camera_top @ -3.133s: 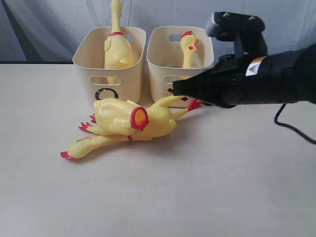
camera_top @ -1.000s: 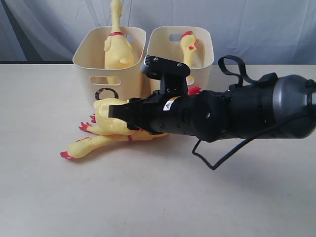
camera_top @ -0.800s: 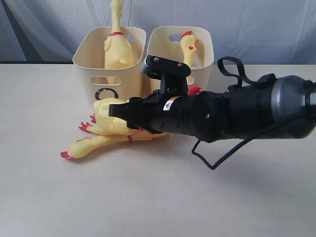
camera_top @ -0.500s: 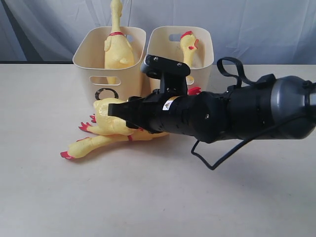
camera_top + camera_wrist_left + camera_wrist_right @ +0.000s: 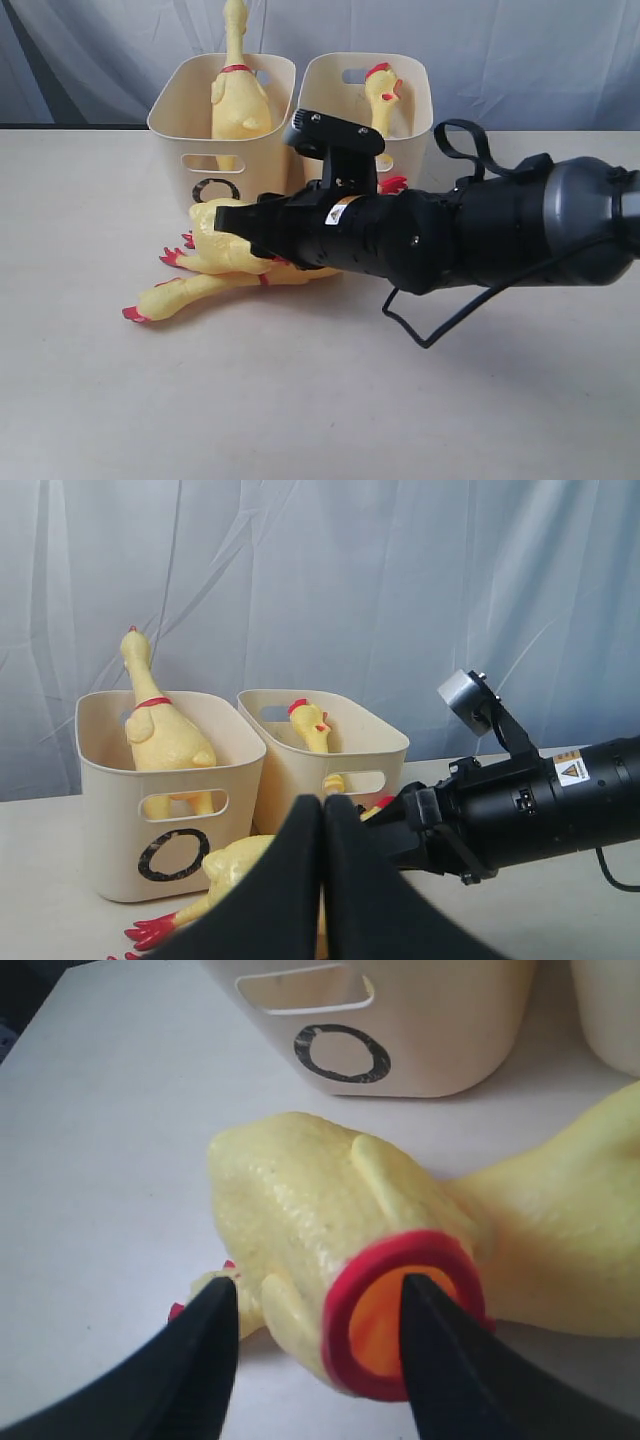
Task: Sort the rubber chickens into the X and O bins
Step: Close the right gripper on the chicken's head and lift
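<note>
Two rubber chickens lie crossed on the table in front of the bins: the upper chicken (image 5: 222,240) (image 5: 300,1200) and the lower chicken (image 5: 185,290). My right gripper (image 5: 232,222) (image 5: 320,1285) is open, its fingers close to the upper chicken's red-ringed orange end (image 5: 395,1310). A third chicken (image 5: 238,95) (image 5: 165,735) stands in the O bin (image 5: 180,135) (image 5: 110,810) (image 5: 440,1030). Another chicken (image 5: 382,95) (image 5: 312,725) sits in the X bin (image 5: 325,125) (image 5: 375,755), whose mark my arm hides. My left gripper (image 5: 323,805) is shut and empty, away from the chickens.
The right arm (image 5: 480,235) (image 5: 540,805) stretches across the table (image 5: 300,400) in front of the X bin, with a loose black cable (image 5: 430,325) under it. A pale curtain (image 5: 520,60) hangs behind the bins.
The right arm swung from beside the X bin over to the upper chicken on the table, then crept slightly further left. The chickens and bins have not moved.
</note>
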Robot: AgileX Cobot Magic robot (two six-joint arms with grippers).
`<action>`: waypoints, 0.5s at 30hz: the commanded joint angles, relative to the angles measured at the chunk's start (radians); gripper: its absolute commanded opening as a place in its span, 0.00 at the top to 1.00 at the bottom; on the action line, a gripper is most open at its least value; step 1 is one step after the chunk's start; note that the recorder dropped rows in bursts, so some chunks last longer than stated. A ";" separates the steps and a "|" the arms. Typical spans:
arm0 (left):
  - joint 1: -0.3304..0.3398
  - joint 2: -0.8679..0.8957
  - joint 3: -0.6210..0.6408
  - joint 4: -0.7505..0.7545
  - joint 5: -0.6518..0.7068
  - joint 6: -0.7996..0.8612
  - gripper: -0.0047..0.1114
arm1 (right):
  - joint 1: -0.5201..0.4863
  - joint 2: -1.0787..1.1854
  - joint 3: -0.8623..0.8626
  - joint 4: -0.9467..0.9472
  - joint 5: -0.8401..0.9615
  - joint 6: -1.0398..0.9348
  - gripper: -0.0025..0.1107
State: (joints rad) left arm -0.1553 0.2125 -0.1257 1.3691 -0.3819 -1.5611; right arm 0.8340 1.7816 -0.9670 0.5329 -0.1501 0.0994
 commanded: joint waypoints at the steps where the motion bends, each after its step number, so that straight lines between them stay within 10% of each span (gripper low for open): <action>1: 0.003 -0.008 0.003 0.003 -0.006 -0.002 0.96 | 0.006 0.020 -0.006 -0.001 -0.011 0.009 0.56; 15: 0.003 -0.008 0.003 0.003 -0.006 -0.002 0.96 | 0.006 0.038 -0.006 -0.001 -0.021 0.034 0.56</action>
State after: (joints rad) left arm -0.1553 0.2125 -0.1257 1.3691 -0.3819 -1.5611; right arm 0.8420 1.8117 -0.9685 0.5329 -0.1540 0.1215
